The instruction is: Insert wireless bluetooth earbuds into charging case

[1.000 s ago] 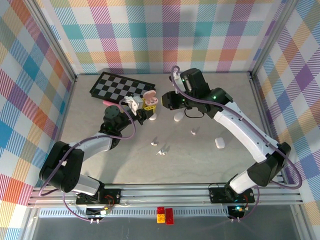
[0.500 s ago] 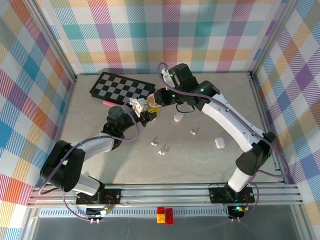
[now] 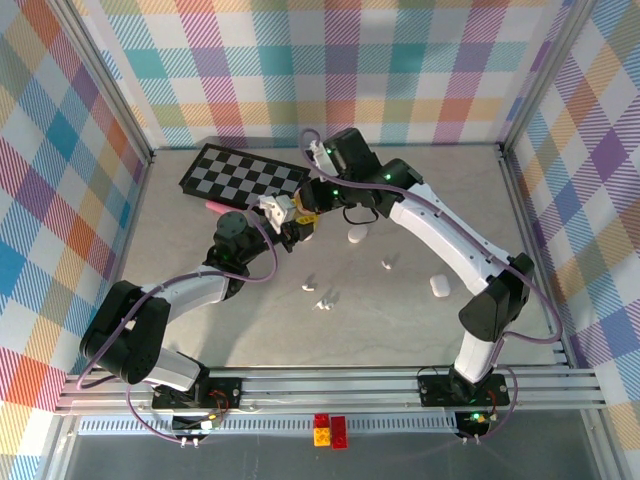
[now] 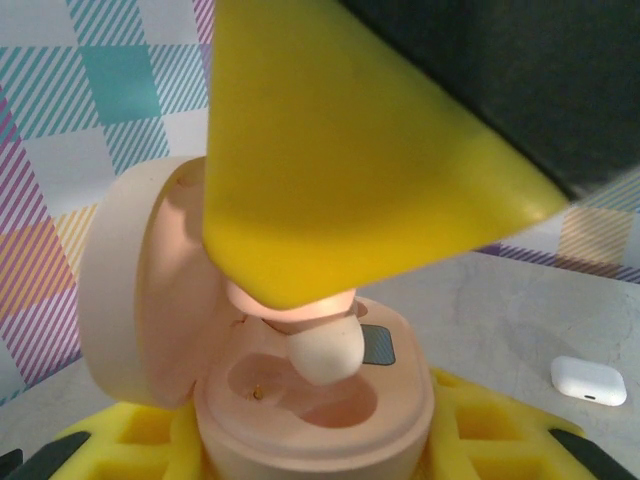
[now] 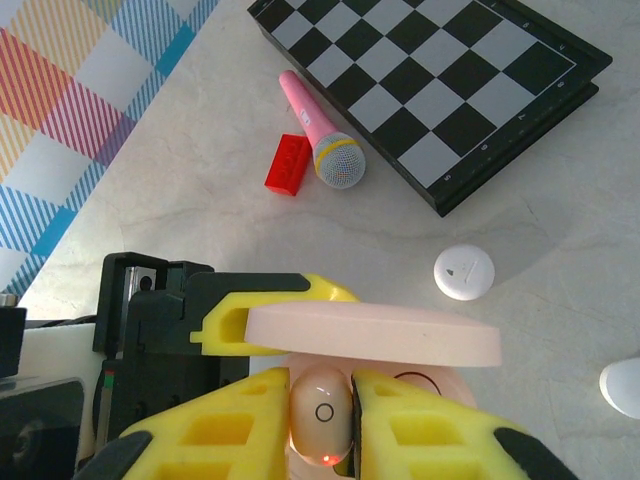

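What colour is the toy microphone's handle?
The microphone handle is pink; right wrist view shows it best.

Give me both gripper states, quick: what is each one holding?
Left gripper: closed on the pink charging case, lid open.
Right gripper: closed on a pink earbud, right over the open case.

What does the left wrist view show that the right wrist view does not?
Left wrist, not right wrist: the sockets inside the open pink case and a white case on the table. Right wrist, not left wrist: the chessboard, pink microphone, red brick and white disc. Both: the pink case and the pink earbud pinched in the right gripper.
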Controlling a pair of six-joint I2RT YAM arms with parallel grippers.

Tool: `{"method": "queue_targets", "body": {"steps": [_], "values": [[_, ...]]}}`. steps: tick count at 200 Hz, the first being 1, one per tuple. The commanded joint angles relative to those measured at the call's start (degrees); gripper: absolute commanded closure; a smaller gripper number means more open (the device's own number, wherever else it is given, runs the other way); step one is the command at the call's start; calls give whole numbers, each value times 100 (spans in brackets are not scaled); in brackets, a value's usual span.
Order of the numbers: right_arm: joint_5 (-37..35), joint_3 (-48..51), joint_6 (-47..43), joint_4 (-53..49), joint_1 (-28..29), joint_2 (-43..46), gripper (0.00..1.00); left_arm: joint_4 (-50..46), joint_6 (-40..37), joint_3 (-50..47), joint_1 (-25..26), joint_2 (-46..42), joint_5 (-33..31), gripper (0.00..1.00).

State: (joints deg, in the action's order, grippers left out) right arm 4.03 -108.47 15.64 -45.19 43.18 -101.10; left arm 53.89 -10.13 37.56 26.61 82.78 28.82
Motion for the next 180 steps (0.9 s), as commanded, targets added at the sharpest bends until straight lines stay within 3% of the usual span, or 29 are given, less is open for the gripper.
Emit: {"method": "queue_targets", "body": {"steps": [1, 75, 116, 180], "values": [[-43, -175, -114, -95, 51, -114, 78, 45, 14, 197, 72, -59, -34, 83], [-8, -122, -76, -95, 121, -126, 78, 90, 59, 195, 72, -63, -87, 83], [-206, 64, 36, 88, 116, 186, 63, 262, 187, 147, 72, -47, -79, 83], [-368, 239, 11, 445, 73, 702, 52, 202, 139, 54, 72, -131, -16, 83]]}}
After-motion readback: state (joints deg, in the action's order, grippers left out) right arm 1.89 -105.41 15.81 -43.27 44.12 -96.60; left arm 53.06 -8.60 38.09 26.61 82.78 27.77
